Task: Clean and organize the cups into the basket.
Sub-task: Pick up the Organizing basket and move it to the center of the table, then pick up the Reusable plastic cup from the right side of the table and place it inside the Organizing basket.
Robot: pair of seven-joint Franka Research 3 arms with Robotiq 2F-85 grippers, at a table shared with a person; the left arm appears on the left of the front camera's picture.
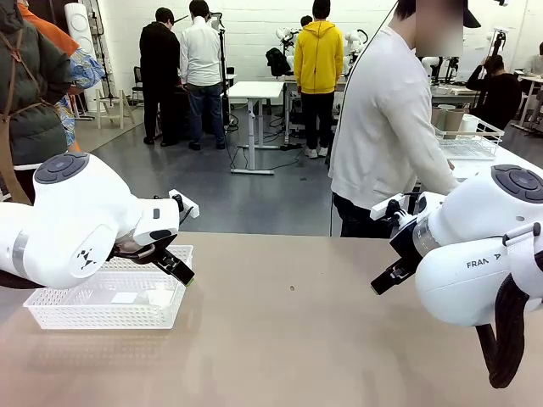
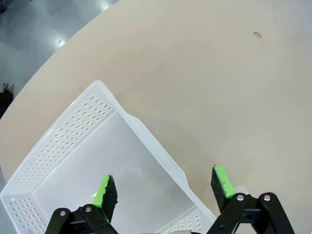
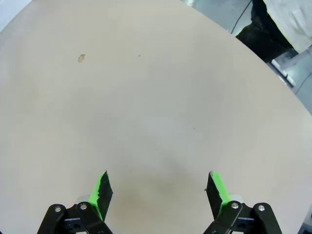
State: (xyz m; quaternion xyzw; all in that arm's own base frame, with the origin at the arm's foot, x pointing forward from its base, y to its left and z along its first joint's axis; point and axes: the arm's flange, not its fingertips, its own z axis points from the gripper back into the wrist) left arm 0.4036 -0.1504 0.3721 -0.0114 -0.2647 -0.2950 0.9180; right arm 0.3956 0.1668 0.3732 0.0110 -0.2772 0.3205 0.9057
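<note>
Left gripper (image 2: 163, 187): mine, jaws spread wide with nothing in them. It hangs over the basket's (image 1: 102, 318) right edge, one pad (image 2: 104, 194) above the basket floor and the other above bare table (image 1: 297, 348).
Right gripper (image 3: 158, 187): jaws wide too, nothing between them, above bare table and well apart from the basket.
Basket: on the table at my left, partly under my left arm.
Cups (image 1: 447, 119): what look like tan ones stand in a wire basket (image 1: 471, 146) on a far table.
Person (image 1: 386, 127): at the far side, reaching toward that wire basket.
Speck (image 1: 291, 288): mid-table, between my grippers.
</note>
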